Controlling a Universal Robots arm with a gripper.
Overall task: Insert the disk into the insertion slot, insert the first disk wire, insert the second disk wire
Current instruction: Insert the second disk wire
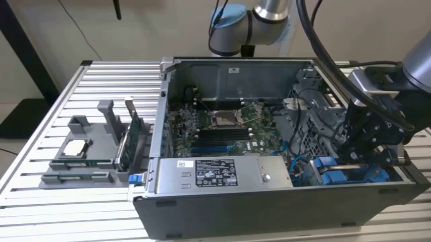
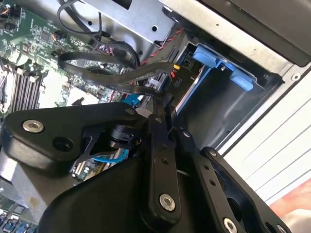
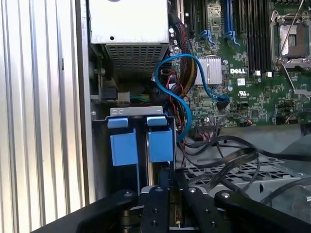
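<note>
The disk sits inside the insertion slot [image 3: 141, 112] at the open computer case's front corner on the exterior view's right. Its blue carrier tab [image 3: 160, 144] stands beside a second blue tab [image 3: 122, 147]. Both tabs also appear in the second wrist view [image 2: 208, 56] and the exterior view [image 1: 334, 177]. My gripper [image 1: 367, 154] hangs just above this bay. Its fingers [image 2: 158, 145] meet at the tips on the black end of a flat black disk wire [image 2: 104, 68]. That wire loops back over the metal cage [image 3: 228, 158]. The gripper [image 3: 171, 211] lines up with the nearer tab.
A silver power-supply box [image 1: 215, 174] lies along the case front, next to the bay. Behind it are the motherboard [image 1: 222, 126] and a curled blue cable [image 3: 194, 73]. A grey stand with a green card [image 1: 128, 143] is on the slatted table [image 1: 54, 201], on the exterior view's left.
</note>
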